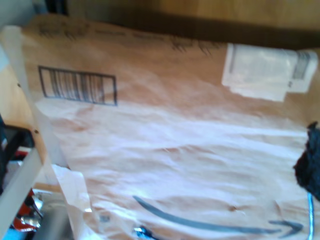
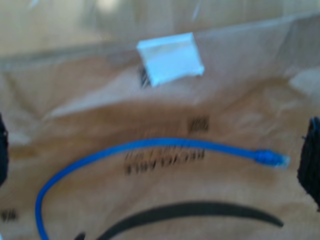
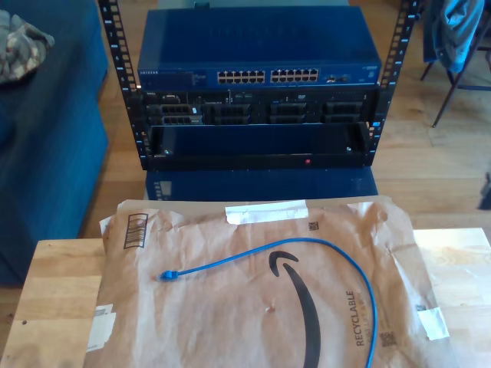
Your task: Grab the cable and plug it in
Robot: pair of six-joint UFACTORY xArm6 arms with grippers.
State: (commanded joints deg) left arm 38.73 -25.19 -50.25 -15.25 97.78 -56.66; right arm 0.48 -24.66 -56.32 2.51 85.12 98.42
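Brown paper sheet (image 3: 230, 307) matt, creased, wrinkled; printed black curve (image 3: 303, 307) flat ink. White label (image 3: 265, 211) on paper smooth, faintly shiny. Cable (image 3: 307, 249) thin blue plastic jacket, smooth, slight gloss; plug (image 3: 166, 275) blue plastic. Counter (image 3: 54, 299) light wood, smooth, visible grain. Network switch (image 3: 257, 57) blue painted metal, satin finish. Rack rails (image 3: 126, 77) black perforated metal. Floor (image 3: 430, 169) wood planks, mild sheen.

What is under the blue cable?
The cable lies on flattened brown paper, passing around its black printed curve. The paper rests on a wooden table, bare at the exterior view's left and right edges. The tabletop beneath the paper is covered.
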